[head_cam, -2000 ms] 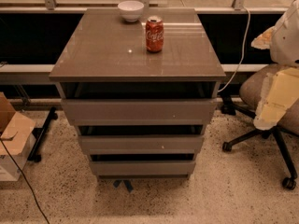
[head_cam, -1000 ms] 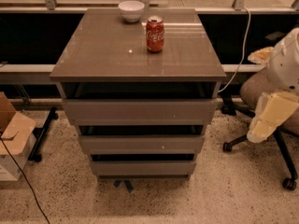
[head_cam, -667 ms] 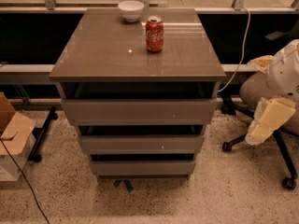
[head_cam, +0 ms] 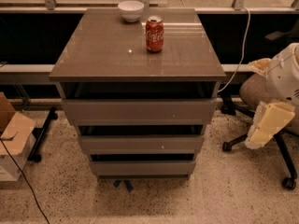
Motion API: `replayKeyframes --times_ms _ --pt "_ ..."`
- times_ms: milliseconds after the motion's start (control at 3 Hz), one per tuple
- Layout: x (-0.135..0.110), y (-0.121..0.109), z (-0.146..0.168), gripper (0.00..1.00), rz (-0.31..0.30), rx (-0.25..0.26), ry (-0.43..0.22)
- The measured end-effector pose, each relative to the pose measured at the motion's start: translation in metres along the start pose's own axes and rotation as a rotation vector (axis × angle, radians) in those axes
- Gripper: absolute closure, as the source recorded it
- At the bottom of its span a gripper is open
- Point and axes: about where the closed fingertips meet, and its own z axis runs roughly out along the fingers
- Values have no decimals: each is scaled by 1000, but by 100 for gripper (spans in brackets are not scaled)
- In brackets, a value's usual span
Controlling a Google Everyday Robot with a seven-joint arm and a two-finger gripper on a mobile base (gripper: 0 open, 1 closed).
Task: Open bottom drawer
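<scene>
The bottom drawer [head_cam: 142, 168] is the lowest and narrowest of three grey-brown, handleless drawer fronts in the cabinet [head_cam: 138, 55]. Its plain front sits set back under the middle drawer [head_cam: 141, 144], which has a small white speck. The wide top drawer [head_cam: 139, 110] is above that. My gripper [head_cam: 264, 125] is the cream-coloured end of the white arm [head_cam: 284, 76] at the right edge. It hangs to the right of the cabinet, about level with the upper two drawers and well apart from all of them.
A red cola can [head_cam: 154, 33] and a white bowl [head_cam: 131, 10] stand on the cabinet top. An office chair [head_cam: 261, 97] with castors is behind my arm on the right. A cardboard box [head_cam: 11, 136] and a black cable [head_cam: 23, 181] lie at the left. The floor is speckled.
My arm and gripper have moved down beside the cabinet. The drawers, can and bowl have not moved.
</scene>
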Motion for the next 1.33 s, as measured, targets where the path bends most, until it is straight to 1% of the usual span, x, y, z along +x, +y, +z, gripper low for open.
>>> replayKeyframes --times_ms 333,667,1000,1333 --pt "-1 8 12 0 -12 0 -20" --pt "0 10 31 0 -16 -3 -67" --pt "28 7 97 0 17 -29 -137" --pt "27 8 101 0 11 -41 -125"
